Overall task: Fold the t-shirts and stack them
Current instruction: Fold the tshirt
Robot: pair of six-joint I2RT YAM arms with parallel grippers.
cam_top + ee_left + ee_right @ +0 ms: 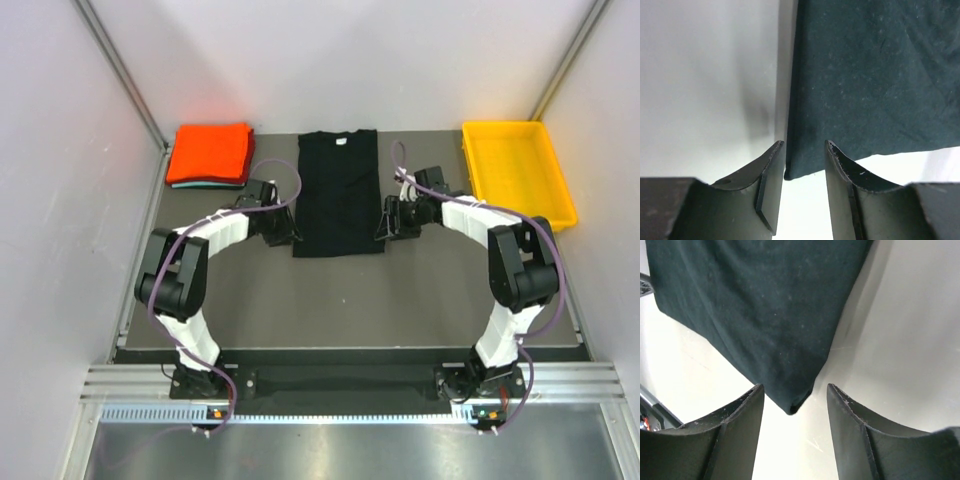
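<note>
Awaiting its crosswise fold and stacking on the folded orange-red t-shirt (210, 152), the narrowed black t-shirt (338, 192) has left gripper (802, 145) and right gripper (795, 387) open-fingered at its near corners.

A dark grey tabletop (350, 300) sits enclosed by plain white walls (400, 60) at nine, twelve and three o'clock, with a silver metal rail (350, 385) along six o'clock.

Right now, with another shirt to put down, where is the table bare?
Widest bare patch: near table, between the hem of the black shirt and the arm bases. Narrower far strip between shirt and tray. Crowded at the shirt's near corners: left hand, right hand.
</note>
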